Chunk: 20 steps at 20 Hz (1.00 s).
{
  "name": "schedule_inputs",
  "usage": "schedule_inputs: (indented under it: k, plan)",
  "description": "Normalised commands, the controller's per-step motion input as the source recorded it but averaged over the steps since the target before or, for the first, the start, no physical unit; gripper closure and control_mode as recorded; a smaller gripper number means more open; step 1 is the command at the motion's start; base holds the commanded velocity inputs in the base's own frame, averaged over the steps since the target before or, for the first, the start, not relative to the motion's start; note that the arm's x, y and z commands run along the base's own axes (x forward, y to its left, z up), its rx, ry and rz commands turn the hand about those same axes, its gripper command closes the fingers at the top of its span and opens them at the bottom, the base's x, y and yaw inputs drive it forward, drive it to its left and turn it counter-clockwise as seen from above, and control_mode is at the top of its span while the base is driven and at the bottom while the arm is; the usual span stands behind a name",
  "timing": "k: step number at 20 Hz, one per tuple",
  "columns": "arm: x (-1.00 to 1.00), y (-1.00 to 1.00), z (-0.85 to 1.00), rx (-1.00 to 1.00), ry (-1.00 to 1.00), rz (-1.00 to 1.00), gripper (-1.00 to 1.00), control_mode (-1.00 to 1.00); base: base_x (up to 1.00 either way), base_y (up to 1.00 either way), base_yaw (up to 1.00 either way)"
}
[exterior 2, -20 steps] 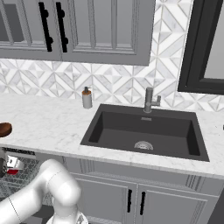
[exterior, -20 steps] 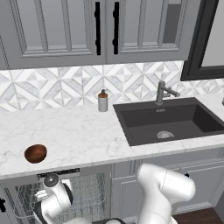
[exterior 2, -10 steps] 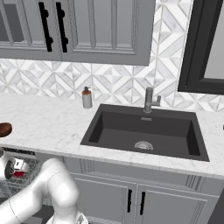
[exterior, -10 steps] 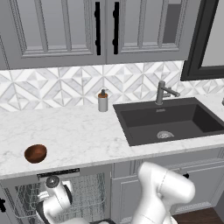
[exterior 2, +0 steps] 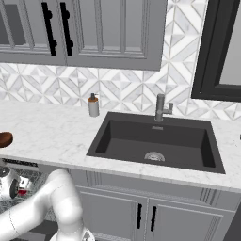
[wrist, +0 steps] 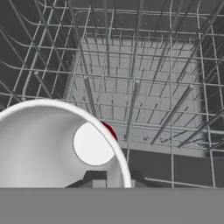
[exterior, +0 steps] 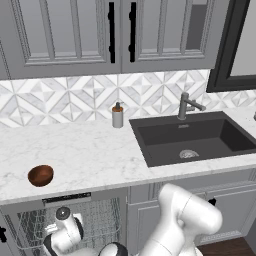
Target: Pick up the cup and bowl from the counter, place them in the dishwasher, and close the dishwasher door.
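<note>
- Left base view: the counter [exterior: 90, 155] runs across the whole frame, marble-patterned, with a black inset sink [exterior: 192, 137] on its right and a grey faucet [exterior: 186, 105] behind the basin.
- Grey wall cabinets [exterior: 100, 35] with black bar handles hang above a backsplash of white-grey triangle tiles [exterior: 70, 100].
- Below the counter's left end the dishwasher [exterior: 67, 199] stands open under its grey control strip, and its grey wire rack [exterior: 102, 225] shows inside.
- The white arm [exterior: 182, 220] rises from the lower right and bends low to the left, so the hand sits down at the rack; in the right base view the same arm [exterior 2: 47, 202] curves toward the rack [exterior 2: 28, 181] at the left edge.
- The bowl [exterior: 40, 175] sits on the counter near its front left edge, above the open dishwasher; the right base view catches it [exterior 2: 4, 139] at the frame's left border.
- A grey soap dispenser [exterior: 117, 115] stands against the backsplash, left of the sink.
- The cup [wrist: 57, 148] is in the dishwasher: the hand view looks into its white inside from close above, a sliver of red wall past the rim, rack wires behind it.
- The gripper [wrist: 112, 180] has its dark fingertips [wrist: 95, 180] drawn close together, pinching the cup's rim between them.
</note>
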Motion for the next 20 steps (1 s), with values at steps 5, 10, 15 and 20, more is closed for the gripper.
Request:
schedule_inputs:
  k: [5,10,15,20]
  plan:
    - [0.00,0.11,-0.36,0.00,0.00,0.00,1.00,-1.00,0.00,0.00,0.00]
    - [0.00,0.07,0.00,0.00,0.00,0.01,-1.00,-1.00,0.00,0.00,0.00]
    - [0.00,0.01,0.10,-0.01,-0.02,0.00,-1.00,-1.00,0.00,0.00,0.00]
    - [0.00,0.00,0.60,-0.02,-0.04,0.00,-1.00,-1.00,0.00,0.00,0.00]
